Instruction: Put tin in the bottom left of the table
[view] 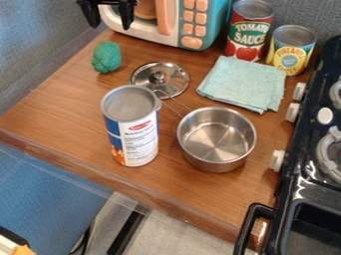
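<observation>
At the upper left edge, the black gripper (108,12) hangs open in front of the toy microwave, its two fingers apart with nothing between them. Upright on the wooden table (73,107), left of the middle, stands a tall blue and white tin (139,142) with a grey top. It is well below the gripper in the view and apart from it. Two other cans stand at the back right: a tomato sauce can (250,32) and a yellow pineapple can (291,50).
A metal pot (216,139) sits right of the tin, with a metal lid (160,79) behind. Nearby lie a light blue cloth (245,83) and a green object (106,57). The microwave (171,25) is at the back, a black stove (316,159) at the right.
</observation>
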{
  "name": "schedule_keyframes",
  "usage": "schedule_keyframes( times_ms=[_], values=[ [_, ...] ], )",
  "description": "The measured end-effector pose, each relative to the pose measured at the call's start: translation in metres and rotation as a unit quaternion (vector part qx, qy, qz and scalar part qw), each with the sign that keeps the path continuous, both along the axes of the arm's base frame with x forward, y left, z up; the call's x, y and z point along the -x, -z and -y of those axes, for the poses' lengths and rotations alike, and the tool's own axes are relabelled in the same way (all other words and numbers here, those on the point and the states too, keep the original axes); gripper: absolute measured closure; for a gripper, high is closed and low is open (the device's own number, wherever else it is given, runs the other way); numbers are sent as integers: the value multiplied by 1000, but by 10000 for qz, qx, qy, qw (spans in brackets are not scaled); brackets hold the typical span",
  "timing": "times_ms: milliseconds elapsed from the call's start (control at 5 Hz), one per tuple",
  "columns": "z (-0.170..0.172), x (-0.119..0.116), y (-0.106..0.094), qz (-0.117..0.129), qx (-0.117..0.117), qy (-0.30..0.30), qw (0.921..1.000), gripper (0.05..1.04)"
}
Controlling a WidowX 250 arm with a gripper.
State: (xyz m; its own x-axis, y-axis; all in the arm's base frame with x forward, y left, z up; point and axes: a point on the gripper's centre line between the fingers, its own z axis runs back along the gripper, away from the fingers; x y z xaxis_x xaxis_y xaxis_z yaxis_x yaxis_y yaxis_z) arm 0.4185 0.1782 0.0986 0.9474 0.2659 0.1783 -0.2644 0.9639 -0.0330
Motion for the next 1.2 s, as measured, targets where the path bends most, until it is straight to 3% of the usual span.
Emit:
schedule_keyframes(
  times_ms=[400,800,1000,1200],
  values=[
    [22,7,28,-243,259,241,9991,83],
    [103,18,-34,428,214,1241,9911,83],
    [147,33,-46,516,265,1798,9820,83],
    [186,56,-45,474,245,2202,9740,83]
  ],
)
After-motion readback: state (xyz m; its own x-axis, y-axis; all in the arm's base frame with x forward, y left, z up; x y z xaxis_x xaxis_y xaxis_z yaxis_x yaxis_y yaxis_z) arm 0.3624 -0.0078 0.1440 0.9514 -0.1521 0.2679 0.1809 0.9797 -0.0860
